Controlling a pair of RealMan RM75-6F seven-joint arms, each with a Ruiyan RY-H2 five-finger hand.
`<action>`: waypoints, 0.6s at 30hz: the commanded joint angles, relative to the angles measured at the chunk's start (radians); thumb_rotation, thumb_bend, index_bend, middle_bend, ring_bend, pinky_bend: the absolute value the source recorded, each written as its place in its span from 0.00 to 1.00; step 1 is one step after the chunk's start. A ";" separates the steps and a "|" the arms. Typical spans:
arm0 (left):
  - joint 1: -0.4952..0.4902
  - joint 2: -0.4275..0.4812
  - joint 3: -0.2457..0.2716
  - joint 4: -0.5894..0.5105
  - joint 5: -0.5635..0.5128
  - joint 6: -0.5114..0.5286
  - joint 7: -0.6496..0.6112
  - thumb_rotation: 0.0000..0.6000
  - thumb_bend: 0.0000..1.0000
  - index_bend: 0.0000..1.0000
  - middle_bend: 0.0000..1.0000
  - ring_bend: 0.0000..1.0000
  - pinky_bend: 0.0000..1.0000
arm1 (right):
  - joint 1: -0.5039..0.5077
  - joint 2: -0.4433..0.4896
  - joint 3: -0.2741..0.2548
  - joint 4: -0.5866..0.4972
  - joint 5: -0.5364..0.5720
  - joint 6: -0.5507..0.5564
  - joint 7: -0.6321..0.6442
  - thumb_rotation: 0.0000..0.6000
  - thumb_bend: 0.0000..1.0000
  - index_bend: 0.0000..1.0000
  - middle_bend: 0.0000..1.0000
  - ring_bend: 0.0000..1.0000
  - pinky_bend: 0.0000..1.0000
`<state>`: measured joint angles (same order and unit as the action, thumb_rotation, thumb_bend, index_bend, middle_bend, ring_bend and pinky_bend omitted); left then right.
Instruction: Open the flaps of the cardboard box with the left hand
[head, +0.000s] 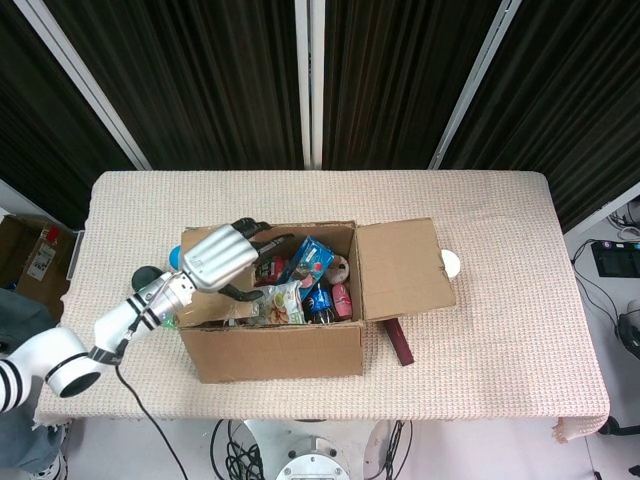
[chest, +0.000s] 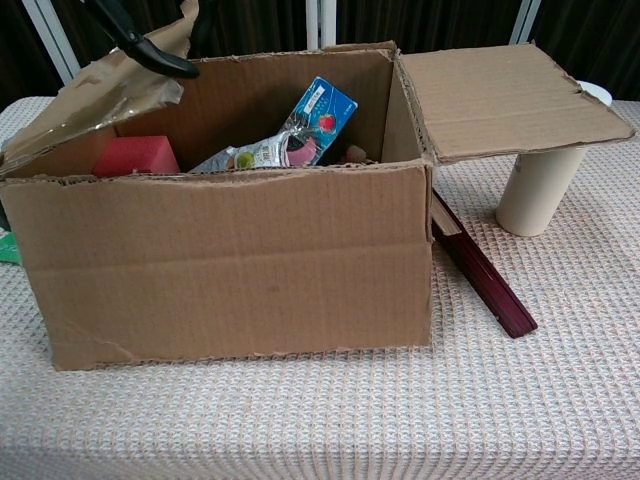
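We see the brown cardboard box (head: 275, 315) half open: right flap (head: 400, 268) lies out flat, while our silver left hand (head: 222, 257) hooks curled fingers under the tilted left flap (chest: 95, 95).

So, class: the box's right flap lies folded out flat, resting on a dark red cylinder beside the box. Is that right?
Not quite. The cardboard box's right flap is folded out flat, but the cylinder it rests on is cream, not dark red. The chest view shows this; the dark red thing is a flat bar lying on the table.
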<state>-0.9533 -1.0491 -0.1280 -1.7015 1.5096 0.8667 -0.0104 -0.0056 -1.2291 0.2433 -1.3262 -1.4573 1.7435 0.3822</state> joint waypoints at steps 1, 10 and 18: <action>0.013 0.034 -0.013 -0.032 -0.020 0.006 -0.038 0.71 0.19 0.01 0.50 0.15 0.22 | 0.002 0.000 0.000 -0.003 -0.002 0.000 -0.003 1.00 0.23 0.00 0.00 0.00 0.00; 0.046 0.128 -0.032 -0.076 -0.032 0.027 -0.086 0.69 0.19 0.01 0.50 0.15 0.22 | 0.004 -0.001 -0.003 -0.018 -0.010 0.006 -0.021 1.00 0.23 0.00 0.00 0.00 0.00; 0.086 0.203 -0.038 -0.092 -0.031 0.054 -0.099 0.69 0.19 0.01 0.50 0.16 0.22 | 0.009 0.000 -0.006 -0.034 -0.018 0.007 -0.039 1.00 0.23 0.00 0.00 0.00 0.00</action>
<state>-0.8744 -0.8553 -0.1654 -1.7905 1.4787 0.9153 -0.1056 0.0027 -1.2288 0.2374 -1.3605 -1.4752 1.7510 0.3433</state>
